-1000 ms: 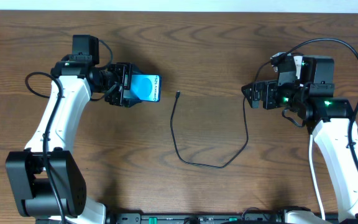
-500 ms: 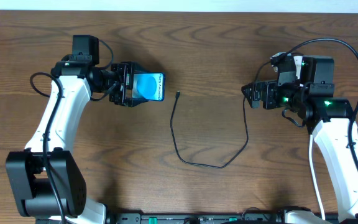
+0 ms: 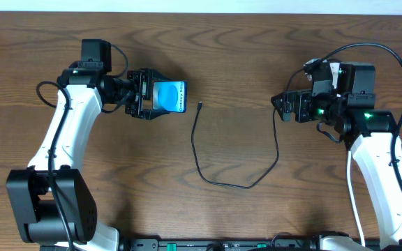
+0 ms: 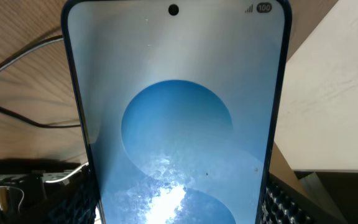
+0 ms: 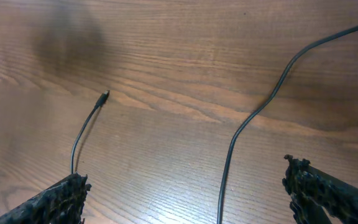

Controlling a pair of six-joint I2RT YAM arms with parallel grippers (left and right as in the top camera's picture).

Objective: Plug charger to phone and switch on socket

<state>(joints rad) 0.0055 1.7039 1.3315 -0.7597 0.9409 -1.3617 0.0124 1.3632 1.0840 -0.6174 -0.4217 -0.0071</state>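
The phone (image 3: 170,97), its blue screen lit, is held off the table at upper left with my left gripper (image 3: 153,95) shut on its long edges. In the left wrist view the phone (image 4: 176,124) fills the frame, a ribbed finger (image 4: 82,205) at each lower corner. The charger (image 3: 201,150) lies as a thin black loop on the wood, its plug tip (image 3: 199,106) just right of the phone. My right gripper (image 3: 285,106) hovers open over the cable's far run (image 5: 247,121), nothing between its fingers (image 5: 55,202); the plug tip (image 5: 104,95) shows ahead. The socket is out of view.
The brown wooden table (image 3: 243,49) ends at a pale strip (image 3: 257,5) along the far edge. Black arm cables arch over the right arm (image 3: 389,56) and beside the left arm (image 3: 44,94).
My left gripper has carried the phone a little to the right, closer to the plug tip. The right arm and the cable have not moved.
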